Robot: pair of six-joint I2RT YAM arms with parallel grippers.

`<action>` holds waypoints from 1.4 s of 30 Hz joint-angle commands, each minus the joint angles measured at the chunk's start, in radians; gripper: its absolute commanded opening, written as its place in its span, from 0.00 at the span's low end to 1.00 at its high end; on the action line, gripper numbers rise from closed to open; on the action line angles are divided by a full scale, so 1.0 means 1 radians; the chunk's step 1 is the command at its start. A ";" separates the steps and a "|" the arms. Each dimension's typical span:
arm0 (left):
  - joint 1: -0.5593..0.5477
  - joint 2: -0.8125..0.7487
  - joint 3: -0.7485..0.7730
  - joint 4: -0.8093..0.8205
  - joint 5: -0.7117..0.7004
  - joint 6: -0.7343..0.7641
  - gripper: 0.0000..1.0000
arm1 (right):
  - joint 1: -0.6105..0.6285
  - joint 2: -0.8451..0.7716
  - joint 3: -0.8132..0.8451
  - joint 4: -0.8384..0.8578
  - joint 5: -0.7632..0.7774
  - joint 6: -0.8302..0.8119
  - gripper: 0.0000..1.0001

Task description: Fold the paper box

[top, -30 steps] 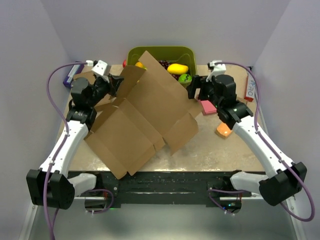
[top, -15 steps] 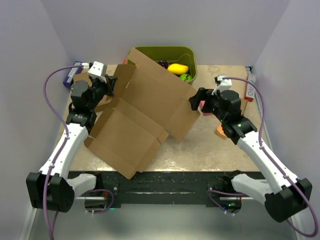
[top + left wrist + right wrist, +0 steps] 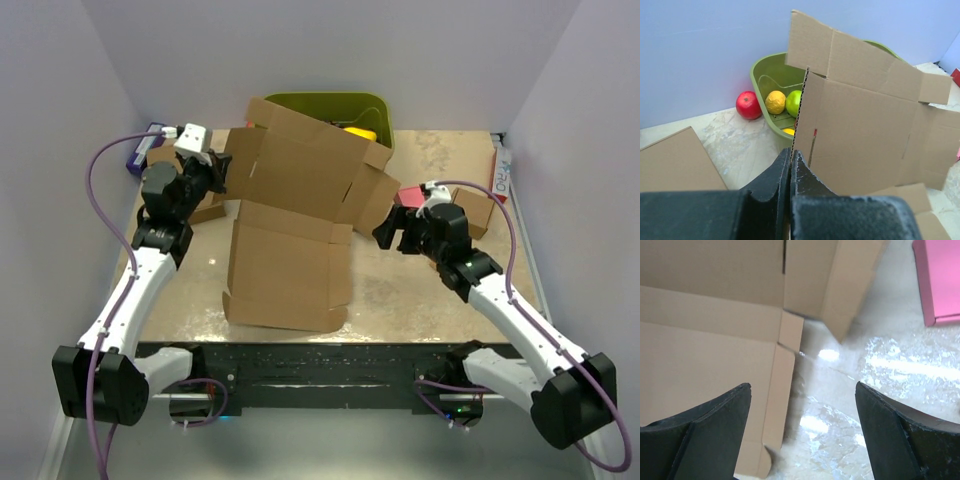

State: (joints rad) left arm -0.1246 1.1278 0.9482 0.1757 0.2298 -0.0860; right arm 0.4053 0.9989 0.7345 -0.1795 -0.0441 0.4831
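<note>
The paper box (image 3: 290, 200) is a large brown die-cut cardboard sheet. Its front part lies on the table and its back panel stands tilted up before the green bin. My left gripper (image 3: 222, 175) is shut on the left edge of the raised panel; in the left wrist view the jaws (image 3: 790, 155) pinch the corrugated edge of the box (image 3: 865, 130). My right gripper (image 3: 385, 232) is open and empty beside the box's right flap. In the right wrist view it (image 3: 802, 386) hovers over the table, with the box's edge (image 3: 705, 355) under its left finger.
A green bin (image 3: 372, 108) with fruit stands at the back, with a red apple (image 3: 748, 105) beside it. A flat cardboard rectangle (image 3: 675, 160) lies at the far left. A pink object (image 3: 940, 280) and a small cardboard cube (image 3: 478, 210) sit at the right.
The box has swung from a diagonal lie to square with the table, its back panel raised higher. My right gripper has moved nearer and lower, down the box's right side.
</note>
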 commanded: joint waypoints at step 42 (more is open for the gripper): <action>-0.228 -0.257 -0.333 0.234 0.305 0.428 0.00 | -0.005 0.098 0.020 0.508 -0.077 1.161 0.94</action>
State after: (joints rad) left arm -0.3401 0.8783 0.6315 0.3965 0.4541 0.2779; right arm 0.4049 1.0634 0.6403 0.4076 -0.1696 1.5799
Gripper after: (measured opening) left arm 0.027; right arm 0.952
